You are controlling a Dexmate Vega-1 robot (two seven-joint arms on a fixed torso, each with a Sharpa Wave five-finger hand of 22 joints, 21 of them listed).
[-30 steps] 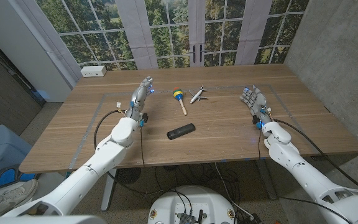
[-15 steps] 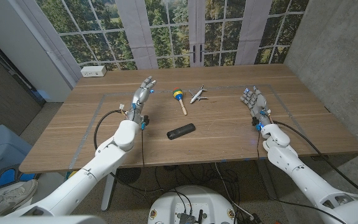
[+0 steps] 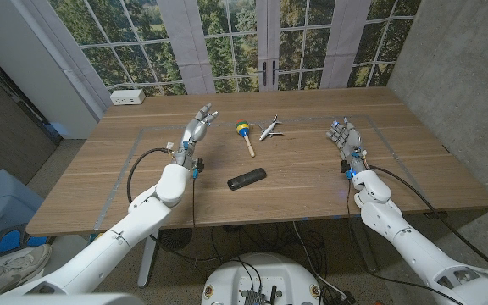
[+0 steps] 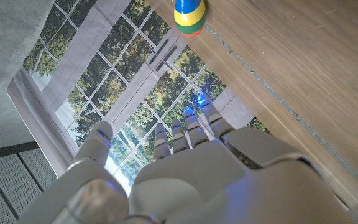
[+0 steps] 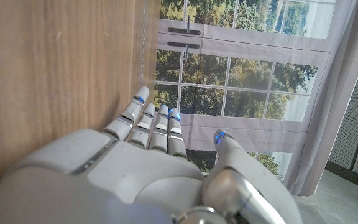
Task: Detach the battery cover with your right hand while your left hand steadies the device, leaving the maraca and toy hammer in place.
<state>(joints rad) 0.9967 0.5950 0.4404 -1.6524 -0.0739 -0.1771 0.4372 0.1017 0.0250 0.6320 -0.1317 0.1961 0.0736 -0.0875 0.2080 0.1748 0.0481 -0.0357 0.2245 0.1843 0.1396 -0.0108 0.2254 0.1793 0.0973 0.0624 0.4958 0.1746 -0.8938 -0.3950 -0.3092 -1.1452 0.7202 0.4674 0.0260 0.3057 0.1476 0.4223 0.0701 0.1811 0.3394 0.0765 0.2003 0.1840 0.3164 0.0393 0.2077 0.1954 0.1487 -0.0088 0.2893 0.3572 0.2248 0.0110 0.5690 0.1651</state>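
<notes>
- The black device (image 3: 247, 179) lies on the wooden surface (image 3: 312, 169), between the two arms.
- Left hand (image 3: 196, 130) is near the maraca (image 3: 244, 134), its fingers (image 4: 188, 127) extended and holding nothing.
- Right hand (image 3: 344, 134) is well apart from the device, with fingers (image 5: 154, 121) straight and empty.
- A toy plane (image 3: 268, 129) lies just beside the maraca.

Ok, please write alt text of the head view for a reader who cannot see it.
A black device lies mid-table between the open left hand and right hand, neither touching it. Behind it lie a maraca and a toy airplane.
</notes>
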